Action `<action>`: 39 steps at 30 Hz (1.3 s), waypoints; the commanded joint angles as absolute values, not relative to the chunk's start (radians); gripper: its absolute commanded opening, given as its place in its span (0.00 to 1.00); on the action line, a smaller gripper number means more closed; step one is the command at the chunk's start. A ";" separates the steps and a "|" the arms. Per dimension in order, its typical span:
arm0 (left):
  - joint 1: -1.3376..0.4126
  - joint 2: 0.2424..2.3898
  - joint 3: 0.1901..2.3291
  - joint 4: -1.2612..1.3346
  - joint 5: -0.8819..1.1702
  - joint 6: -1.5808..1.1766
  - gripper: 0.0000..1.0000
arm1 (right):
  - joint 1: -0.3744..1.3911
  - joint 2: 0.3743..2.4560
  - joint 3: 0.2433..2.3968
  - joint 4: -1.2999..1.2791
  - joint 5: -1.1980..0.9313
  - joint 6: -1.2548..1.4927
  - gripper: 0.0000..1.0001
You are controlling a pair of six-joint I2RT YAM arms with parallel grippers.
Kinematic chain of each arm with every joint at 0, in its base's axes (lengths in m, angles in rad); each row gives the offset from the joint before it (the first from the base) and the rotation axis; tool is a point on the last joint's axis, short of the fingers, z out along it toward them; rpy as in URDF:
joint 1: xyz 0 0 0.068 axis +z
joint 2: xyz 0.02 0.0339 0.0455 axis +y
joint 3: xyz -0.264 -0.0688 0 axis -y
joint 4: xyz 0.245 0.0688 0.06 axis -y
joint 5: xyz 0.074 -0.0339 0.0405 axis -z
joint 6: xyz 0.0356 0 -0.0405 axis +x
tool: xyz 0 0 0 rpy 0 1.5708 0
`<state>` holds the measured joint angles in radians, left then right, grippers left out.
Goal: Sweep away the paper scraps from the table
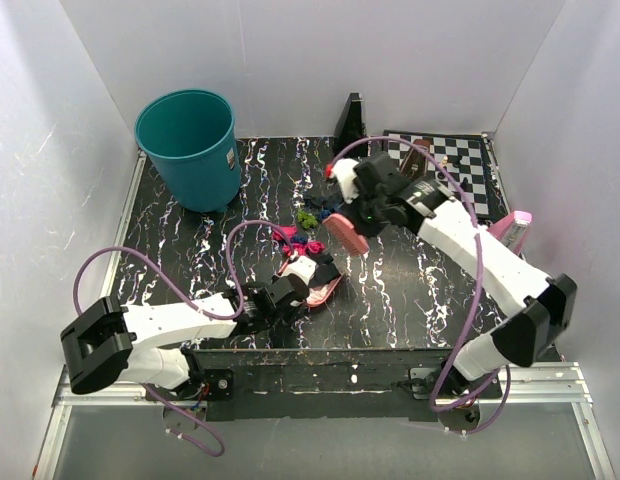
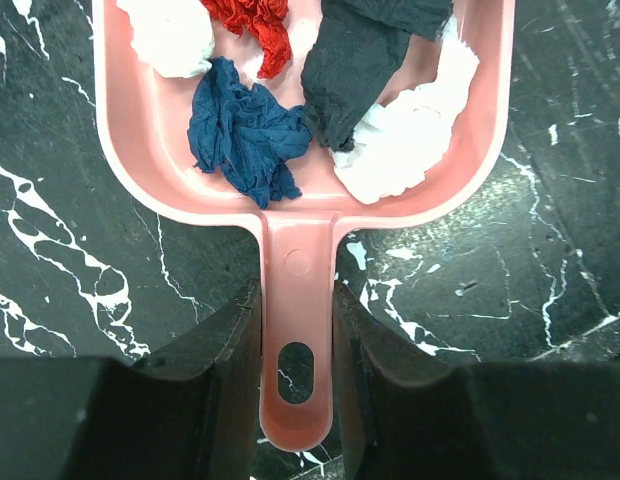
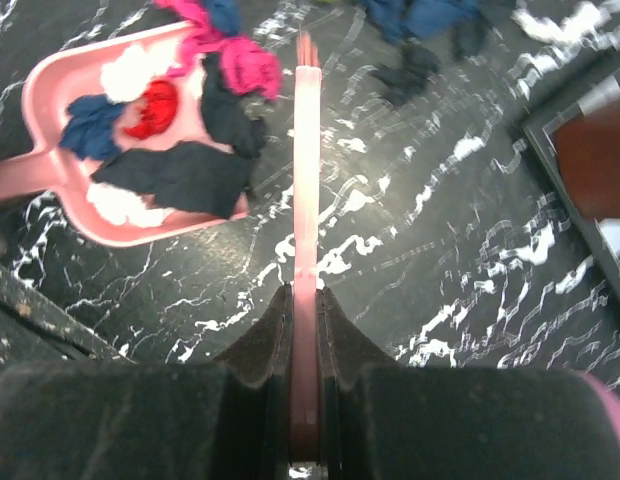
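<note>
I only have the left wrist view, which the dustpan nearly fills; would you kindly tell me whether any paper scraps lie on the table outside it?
Observer: Yes. A green scrap and some dark blue scraps lie on the table past the open end of the dustpan.
Operator: Thank you. What is the other arm holding?
Observer: The right gripper is shut on a pink brush, which is next to those loose scraps.
Operator: And is there anywhere to empty the pan?
Observer: A teal bin stands at the far left corner of the table.
</note>
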<state>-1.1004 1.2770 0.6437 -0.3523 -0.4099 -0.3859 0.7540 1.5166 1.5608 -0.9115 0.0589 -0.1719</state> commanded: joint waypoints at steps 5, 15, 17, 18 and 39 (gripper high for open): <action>-1.117 1.166 0.684 -0.357 -0.445 -0.373 0.00 | 0.608 1.290 1.359 -0.730 0.152 0.084 0.01; -1.103 1.147 0.860 -0.569 -0.466 -0.403 0.00 | 0.561 1.244 1.212 -0.744 0.189 0.301 0.01; -1.063 1.152 0.923 -0.635 -0.442 -0.402 0.00 | 0.561 1.247 1.197 -0.756 0.202 0.328 0.01; -1.030 1.155 0.955 -0.665 -0.422 -0.394 0.00 | 0.561 1.241 1.187 -0.758 0.212 0.336 0.01; -0.329 1.491 1.972 -1.089 -0.014 -0.281 0.00 | 0.561 1.177 1.130 -0.762 0.031 0.284 0.01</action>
<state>-0.4469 1.4189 1.8206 -1.0199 -0.1696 -0.2653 0.5640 1.1812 1.0847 -0.7593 0.0803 0.2886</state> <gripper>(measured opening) 0.276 0.131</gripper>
